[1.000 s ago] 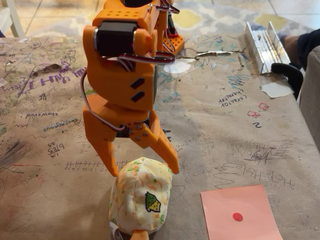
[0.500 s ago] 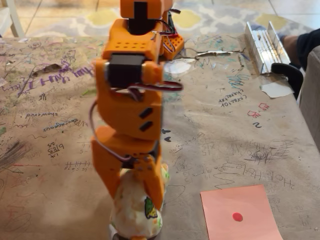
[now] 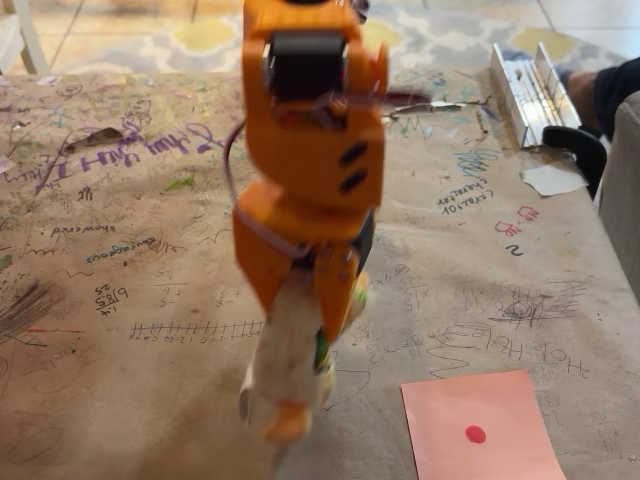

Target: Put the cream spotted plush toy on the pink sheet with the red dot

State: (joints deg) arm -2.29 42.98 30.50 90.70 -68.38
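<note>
Orange gripper (image 3: 305, 300) — matt, printed-looking plastic. Cream spotted plush toy (image 3: 285, 365) seen as soft fuzzy cloth, blurred. Pink sheet with the red dot (image 3: 480, 425) — flat matt paper. Table (image 3: 120, 300) covered in dull brown scribbled paper. Bright ribbed metal block (image 3: 530, 75) noted, shiny.

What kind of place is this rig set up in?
Probably a home or makerspace, not a lab: the table is covered in brown kraft paper scrawled with handwritten doodles, a patterned grey-and-yellow rug lies on tiled floor beyond, and a silver metal clamp bracket is fixed at the table's edge.
</note>
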